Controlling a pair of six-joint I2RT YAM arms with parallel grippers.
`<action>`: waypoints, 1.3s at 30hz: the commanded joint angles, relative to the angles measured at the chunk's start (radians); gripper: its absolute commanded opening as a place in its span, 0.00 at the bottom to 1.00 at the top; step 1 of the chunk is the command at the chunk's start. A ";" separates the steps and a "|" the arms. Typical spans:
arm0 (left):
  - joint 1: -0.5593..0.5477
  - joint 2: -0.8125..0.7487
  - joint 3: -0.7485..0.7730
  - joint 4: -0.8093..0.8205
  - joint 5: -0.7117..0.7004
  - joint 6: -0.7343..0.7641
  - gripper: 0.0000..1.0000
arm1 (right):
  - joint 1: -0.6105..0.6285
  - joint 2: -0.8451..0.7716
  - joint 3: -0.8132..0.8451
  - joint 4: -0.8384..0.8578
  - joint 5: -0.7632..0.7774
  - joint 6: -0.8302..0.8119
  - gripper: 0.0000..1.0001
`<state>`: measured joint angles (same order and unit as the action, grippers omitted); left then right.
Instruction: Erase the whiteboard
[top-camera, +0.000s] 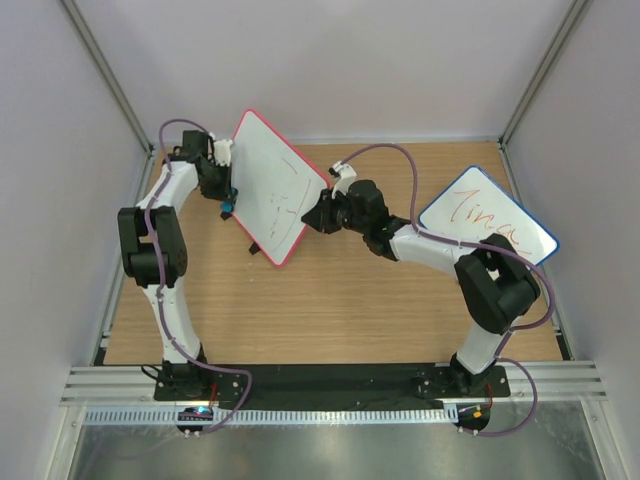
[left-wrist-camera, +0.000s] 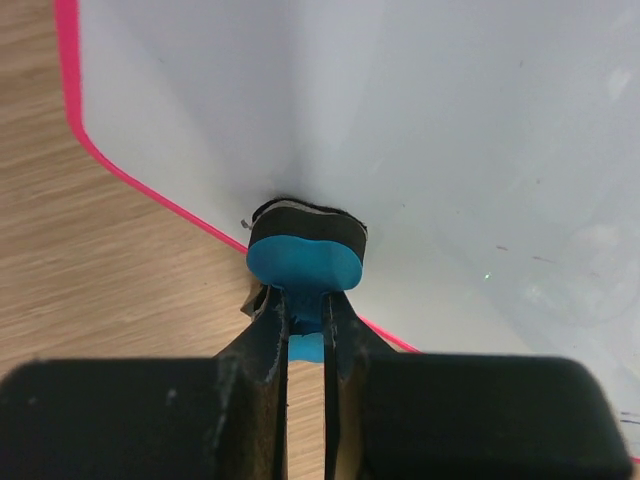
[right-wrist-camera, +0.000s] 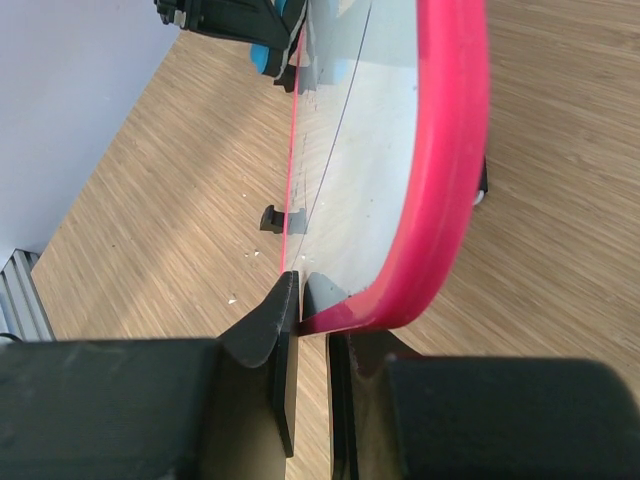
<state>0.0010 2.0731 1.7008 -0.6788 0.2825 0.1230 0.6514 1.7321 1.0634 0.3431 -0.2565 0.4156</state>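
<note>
Pink-framed whiteboard (top-camera: 275, 185) edge clamped; eraser (left-wrist-camera: 305, 262) seemingly touching

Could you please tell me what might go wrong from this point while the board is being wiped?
1. The right hand pinches only the rim of the whiteboard, which is held tilted up; wiping pressure could pivot it or pull it free.
2. The left hand grips the eraser by a narrow blue part, so the eraser may twist out.
3. The eraser sits close to the whiteboard's edge and could slide off it.
</note>
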 joint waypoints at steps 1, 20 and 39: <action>-0.006 0.004 0.083 0.118 -0.038 -0.033 0.00 | 0.020 -0.016 -0.026 -0.105 -0.009 -0.138 0.01; 0.068 0.038 -0.039 0.246 0.078 -0.106 0.00 | 0.020 0.012 -0.006 -0.104 -0.012 -0.133 0.01; -0.104 -0.077 -0.277 0.355 0.260 -0.164 0.00 | 0.019 0.021 0.013 -0.107 -0.020 -0.133 0.01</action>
<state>0.0353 2.0064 1.4750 -0.2962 0.3096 0.0086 0.6525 1.7321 1.0679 0.3347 -0.2649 0.4282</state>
